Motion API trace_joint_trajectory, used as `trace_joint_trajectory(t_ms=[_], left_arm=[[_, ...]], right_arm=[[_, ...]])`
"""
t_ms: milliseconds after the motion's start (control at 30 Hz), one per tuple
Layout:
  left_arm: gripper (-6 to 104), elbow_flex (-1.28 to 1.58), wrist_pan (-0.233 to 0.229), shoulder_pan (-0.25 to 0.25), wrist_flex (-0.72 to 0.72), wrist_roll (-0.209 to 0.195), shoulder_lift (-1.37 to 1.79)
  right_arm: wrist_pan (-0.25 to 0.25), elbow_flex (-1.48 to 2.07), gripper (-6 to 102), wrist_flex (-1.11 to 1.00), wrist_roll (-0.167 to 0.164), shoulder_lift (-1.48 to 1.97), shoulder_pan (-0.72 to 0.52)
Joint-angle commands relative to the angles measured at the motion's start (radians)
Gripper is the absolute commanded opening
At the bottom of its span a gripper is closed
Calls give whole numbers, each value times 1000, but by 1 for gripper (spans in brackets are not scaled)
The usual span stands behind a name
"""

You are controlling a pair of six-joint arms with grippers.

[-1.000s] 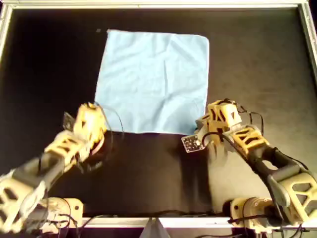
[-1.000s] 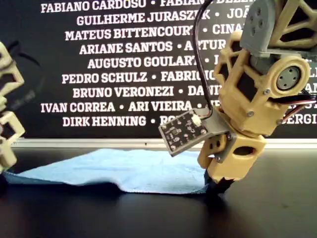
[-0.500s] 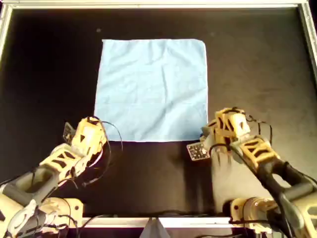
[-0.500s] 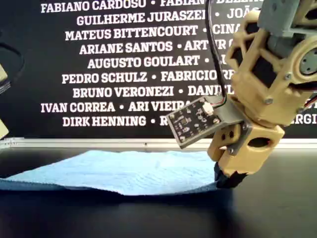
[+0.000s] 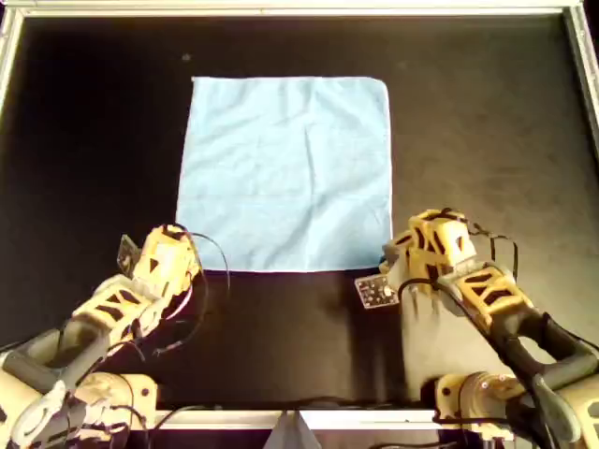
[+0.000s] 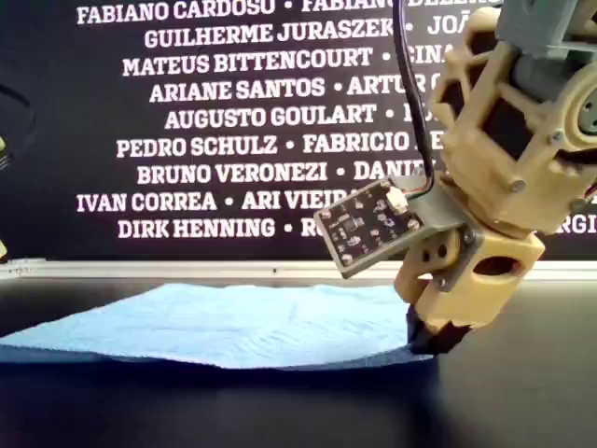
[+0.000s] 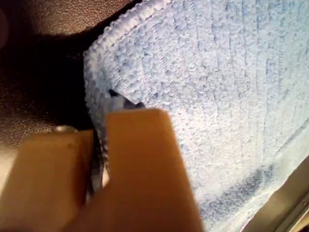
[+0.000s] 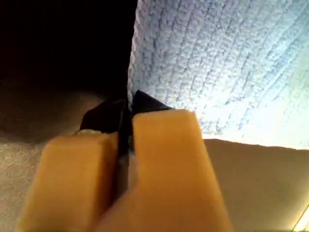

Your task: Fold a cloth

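Observation:
The light blue cloth [image 5: 290,173] lies spread flat on the black table. It also shows in the exterior view [image 6: 242,322]. My first gripper [image 7: 99,130] is shut on a corner of the cloth [image 7: 217,96]. My second gripper [image 8: 124,113] is shut on another corner of the cloth [image 8: 217,63]. In the overhead view one arm's gripper [image 5: 180,234] sits at the cloth's near left corner and the other arm's gripper [image 5: 398,257] at its near right corner. The wrist views do not show which arm is which. The exterior view shows one gripper [image 6: 429,341] low on a cloth corner.
A metal frame rail [image 5: 299,9] borders the black table [image 5: 487,122]. A small circuit board [image 5: 377,292] sticks out from the overhead view's right arm. A black wall with white names [image 6: 233,93] stands behind the table.
Both arms have drawn back toward the near edge, pulling the cloth's near edge with them. The cloth now lies flatter and squarer.

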Motion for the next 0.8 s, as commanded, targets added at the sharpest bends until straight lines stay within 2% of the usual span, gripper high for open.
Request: trace_joint_trajectory(t_ms=[0, 433, 667, 767], left_arm=[[-1, -72, -14, -6, -18, 5, 25], [-1, -517, -17, -2, -17, 6, -230], [-1, -792, 0, 135, -17, 6, -445], [-1, -919, 0, 153, -17, 6, -535]], right_arm=[[2, -107, 3, -48, 0, 40, -5], [2, -499, 3, -49, 0, -158, -17], [-14, -853, 3, -49, 0, -445, -140], [-15, -1005, 3, -49, 0, -557, -150]])
